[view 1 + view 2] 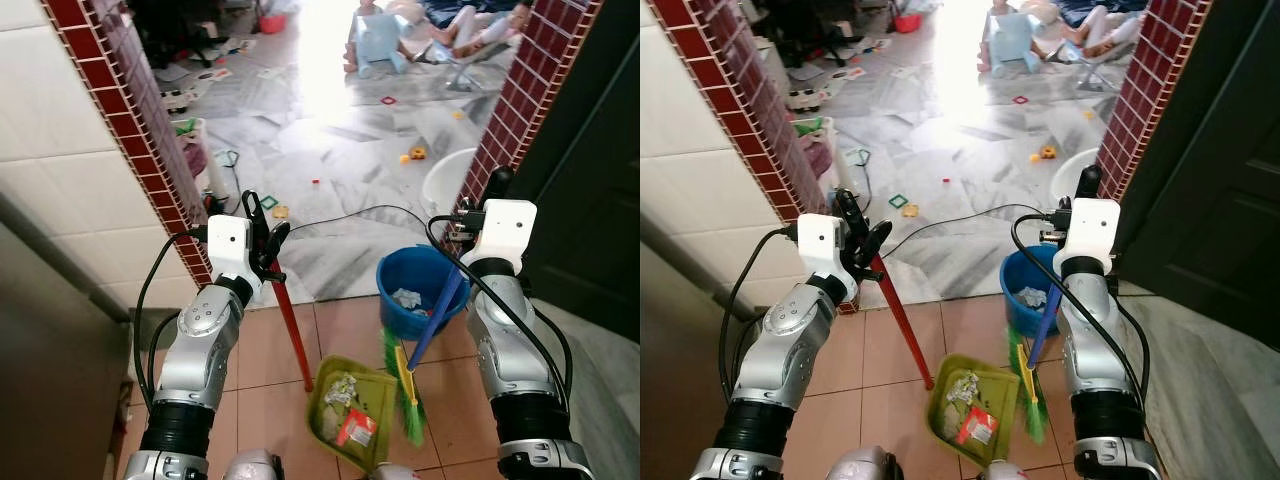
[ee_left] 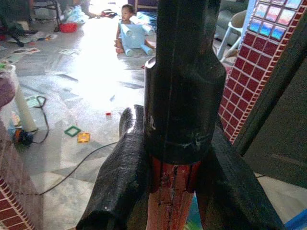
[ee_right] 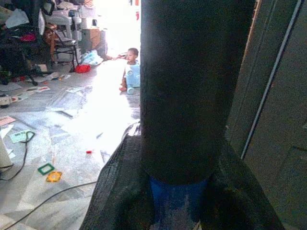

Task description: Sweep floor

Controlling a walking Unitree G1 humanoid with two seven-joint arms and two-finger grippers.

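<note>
A green dustpan (image 1: 355,408) lies on the orange floor tiles between my arms, holding crumpled paper and a red wrapper (image 1: 356,428). Its red handle (image 1: 291,325) rises to my left gripper (image 1: 266,248), which is shut on it near the black top cap (image 2: 184,81). My right gripper (image 1: 470,218) is shut on the blue handle (image 1: 438,318) of a broom. The broom's green bristles (image 1: 403,390) rest on the floor at the dustpan's right edge. In the right wrist view the handle's black grip (image 3: 192,86) stands between my fingers (image 3: 120,191).
A blue bucket (image 1: 420,290) with scraps stands just beyond the broom. Red-tiled walls (image 1: 135,120) flank the doorway, and a dark door (image 1: 590,180) is at right. A black cable (image 1: 340,220) crosses the marble floor. Toys lie scattered ahead, where people (image 1: 470,25) sit.
</note>
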